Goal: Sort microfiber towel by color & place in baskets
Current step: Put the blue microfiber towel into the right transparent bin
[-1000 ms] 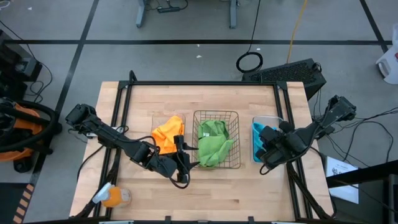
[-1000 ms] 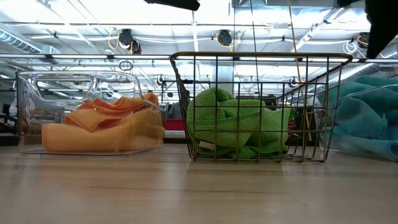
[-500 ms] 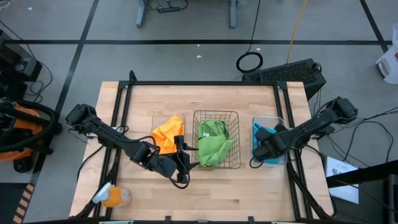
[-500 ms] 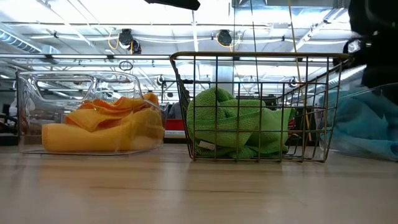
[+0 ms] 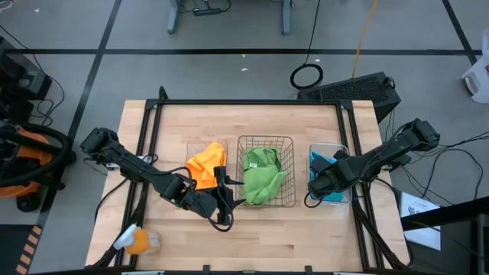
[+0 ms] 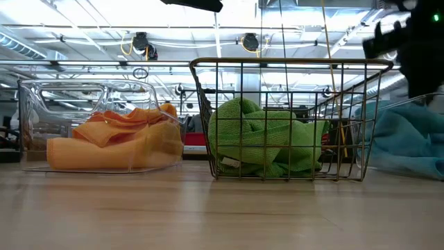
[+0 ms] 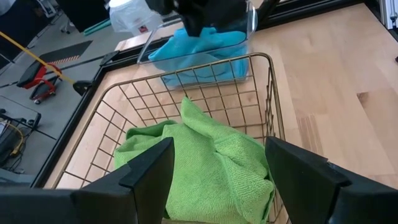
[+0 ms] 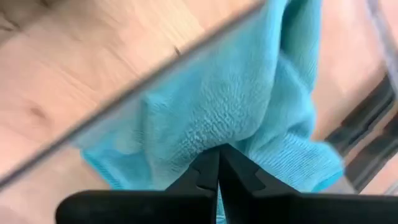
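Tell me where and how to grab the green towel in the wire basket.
Grip the raised fold at the top of the green towel, coming straight down through the open top of the wire basket. The mesh walls block any side approach, and that bunched ridge probably gives the fingers something to pinch.

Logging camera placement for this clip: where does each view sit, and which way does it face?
High: overhead, straight down; both arms, wire basket.
Low: table height, level across the baskets; part of a dark arm top right.
Left wrist: faces the green towel; left tool open.
Right wrist: faces the blue towel; right tool shut.
Shared: high and left wrist both show the wire basket.
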You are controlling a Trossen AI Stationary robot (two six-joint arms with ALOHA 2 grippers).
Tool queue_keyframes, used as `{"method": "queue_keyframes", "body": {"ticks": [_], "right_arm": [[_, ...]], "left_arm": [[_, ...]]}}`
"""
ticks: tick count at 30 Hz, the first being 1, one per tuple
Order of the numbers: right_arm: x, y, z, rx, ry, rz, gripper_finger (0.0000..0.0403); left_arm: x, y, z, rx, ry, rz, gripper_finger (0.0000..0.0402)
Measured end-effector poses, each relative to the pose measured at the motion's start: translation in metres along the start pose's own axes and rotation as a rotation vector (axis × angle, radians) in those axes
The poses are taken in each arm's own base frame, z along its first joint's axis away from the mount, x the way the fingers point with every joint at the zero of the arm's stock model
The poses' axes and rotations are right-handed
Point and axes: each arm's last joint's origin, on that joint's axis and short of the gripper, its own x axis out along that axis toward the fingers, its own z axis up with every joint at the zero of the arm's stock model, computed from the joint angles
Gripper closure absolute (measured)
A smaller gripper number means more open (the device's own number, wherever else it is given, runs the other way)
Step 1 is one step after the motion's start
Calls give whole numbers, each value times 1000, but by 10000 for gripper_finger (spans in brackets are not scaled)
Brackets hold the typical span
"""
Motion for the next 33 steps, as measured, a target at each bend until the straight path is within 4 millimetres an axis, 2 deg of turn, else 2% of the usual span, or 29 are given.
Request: {"method": "queue_keyframes", "body": {"ticks": [8, 13, 17, 22, 28, 31, 33], "right_arm": [[-36, 0, 15, -108, -113, 33, 402], [-37, 1, 19, -170, -193, 5, 402], [-21, -1, 16, -169, -193, -47, 402], [13, -6, 4, -154, -138, -113, 403], [57, -5, -11, -111, -59, -31, 403], [65, -8, -17, -125, -30, -54, 403], [64, -9, -17, -130, -24, -53, 403]], "left_arm": [[-4, -5, 0, 12, -3, -15, 144], [-4, -6, 0, 13, -3, -17, 144], [-4, -6, 0, 13, -3, -16, 144], [-4, -6, 0, 13, -3, -16, 144], [-4, -6, 0, 14, -4, -16, 144], [-4, -6, 0, 14, -4, -16, 144], [-4, -6, 0, 13, -4, -16, 144]]}}
